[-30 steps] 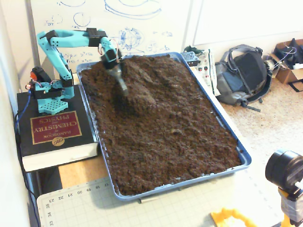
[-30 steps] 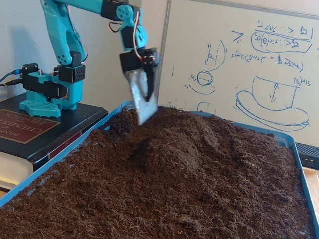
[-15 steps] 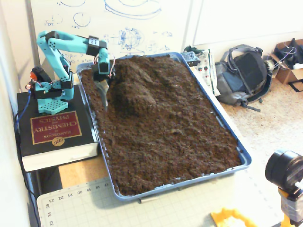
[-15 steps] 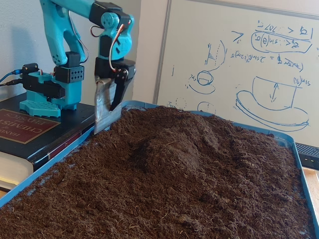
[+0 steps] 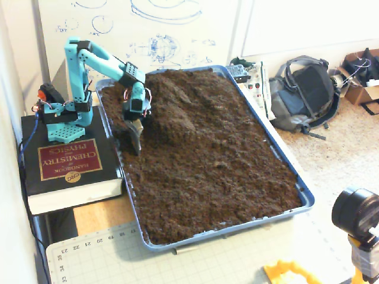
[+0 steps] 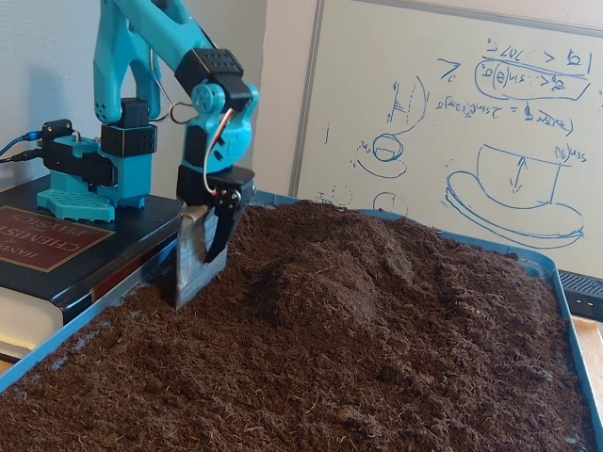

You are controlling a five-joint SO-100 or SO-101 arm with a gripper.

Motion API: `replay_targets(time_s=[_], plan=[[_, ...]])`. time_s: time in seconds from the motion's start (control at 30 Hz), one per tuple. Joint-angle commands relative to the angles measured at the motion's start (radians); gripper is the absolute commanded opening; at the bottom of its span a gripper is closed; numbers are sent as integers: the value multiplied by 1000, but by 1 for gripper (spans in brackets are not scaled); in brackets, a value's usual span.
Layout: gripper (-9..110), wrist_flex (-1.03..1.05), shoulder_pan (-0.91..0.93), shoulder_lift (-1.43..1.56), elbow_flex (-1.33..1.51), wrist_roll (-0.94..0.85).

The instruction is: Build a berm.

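end effector [image 6: 200,268] carrying flat blade, tip digging into soil at tray's [image 5: 302,192] left edge; finger state: cannot tell | berm [image 5: 172,109] lying just right of blade in the higher fixed view, long axis running toward whiteboard | judgement: next push going rightward

A lab or classroom corner, my workbench.

Behind my blue plastic soil tray [image 5: 305,198] hangs a white whiteboard with blue marker sketches [image 6: 490,141]; left of the tray lies a black chemistry handbook [image 5: 65,168], right a grey backpack [image 5: 305,92] on speckled floor.
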Motion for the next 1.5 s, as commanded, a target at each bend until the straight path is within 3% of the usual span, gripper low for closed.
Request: replay_targets(time_s=[0.0,0.77,1.1,1.47], plan=[[0,-14,3,-8,-8,3],[0,-230,-69,-216,-313,6],[0,-227,-100,-163,-459,6],[0,-201,-152,11,-419,8]])
